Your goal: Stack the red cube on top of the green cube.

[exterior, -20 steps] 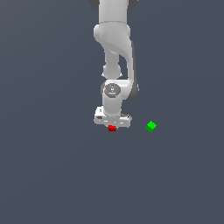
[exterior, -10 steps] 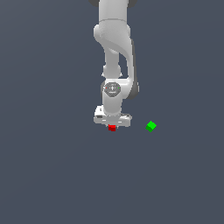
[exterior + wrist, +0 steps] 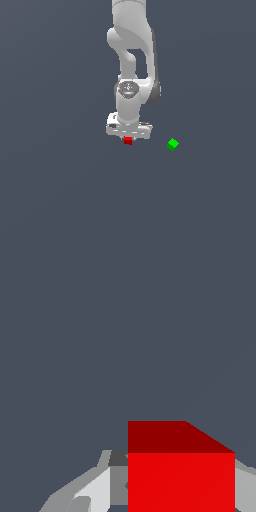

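The red cube point(image 3: 128, 141) sits between the fingers of my gripper point(image 3: 128, 138), just under the white hand and slightly above the grey floor. In the wrist view the red cube point(image 3: 181, 476) fills the gap between the two grey fingers point(image 3: 97, 487), which press on its sides. The gripper is shut on it. The green cube point(image 3: 172, 144) lies on the floor toward the exterior view's right of the gripper, apart from it. The green cube is out of the wrist view.
The plain dark grey floor point(image 3: 65, 200) surrounds both cubes. The white arm point(image 3: 131, 60) rises above the gripper to the top edge of the exterior view.
The gripper and the red cube have risen slightly together. The green cube has not moved.
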Robot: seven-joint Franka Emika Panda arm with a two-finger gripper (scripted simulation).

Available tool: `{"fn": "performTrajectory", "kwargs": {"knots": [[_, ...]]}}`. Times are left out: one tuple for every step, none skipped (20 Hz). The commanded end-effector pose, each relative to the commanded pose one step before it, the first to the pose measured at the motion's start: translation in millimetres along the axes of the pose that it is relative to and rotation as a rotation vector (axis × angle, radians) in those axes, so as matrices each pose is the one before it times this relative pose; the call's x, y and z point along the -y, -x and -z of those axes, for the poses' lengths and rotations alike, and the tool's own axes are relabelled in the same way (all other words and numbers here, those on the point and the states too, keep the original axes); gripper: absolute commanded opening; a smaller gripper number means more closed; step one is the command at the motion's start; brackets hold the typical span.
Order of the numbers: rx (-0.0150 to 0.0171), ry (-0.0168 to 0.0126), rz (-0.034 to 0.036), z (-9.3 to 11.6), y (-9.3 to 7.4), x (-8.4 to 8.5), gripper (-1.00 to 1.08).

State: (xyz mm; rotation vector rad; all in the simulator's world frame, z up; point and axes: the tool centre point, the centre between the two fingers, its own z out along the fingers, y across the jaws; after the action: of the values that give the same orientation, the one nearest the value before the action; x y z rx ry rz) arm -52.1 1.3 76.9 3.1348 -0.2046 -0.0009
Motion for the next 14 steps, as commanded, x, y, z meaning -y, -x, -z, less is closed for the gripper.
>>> {"fn": "performTrajectory", "kwargs": {"knots": [[-0.00050, -0.00006, 0.00000, 16.07, 0.00, -0.02, -1.00], [0.00000, 0.00000, 0.00000, 5.20, -0.07, 0.00, -1.00], [0.00000, 0.00000, 0.00000, 4.65, -0.09, 0.00, -1.00], [0.00000, 0.00000, 0.00000, 4.08, -0.10, 0.00, -1.00], [0.00000, 0.00000, 0.00000, 3.49, -0.10, 0.01, -1.00], [0.00000, 0.00000, 0.00000, 2.87, -0.09, 0.01, -1.00], [0.00000, 0.00000, 0.00000, 2.24, -0.08, 0.00, -1.00], [0.00000, 0.00000, 0.00000, 1.60, -0.06, 0.00, -1.00], [0.00000, 0.00000, 0.00000, 0.96, -0.04, 0.00, -1.00], [0.00000, 0.00000, 0.00000, 0.32, -0.01, 0.00, -1.00], [-0.00094, -0.00017, -0.00020, -1.53, -0.18, -0.08, -1.00], [0.00000, 0.00000, 0.00000, -0.08, 0.06, 0.34, -1.00], [0.00000, 0.00000, 0.00000, -0.23, 0.17, 1.02, -1.00], [0.00000, 0.00000, 0.00000, -0.39, 0.29, 1.69, -1.00]]}}
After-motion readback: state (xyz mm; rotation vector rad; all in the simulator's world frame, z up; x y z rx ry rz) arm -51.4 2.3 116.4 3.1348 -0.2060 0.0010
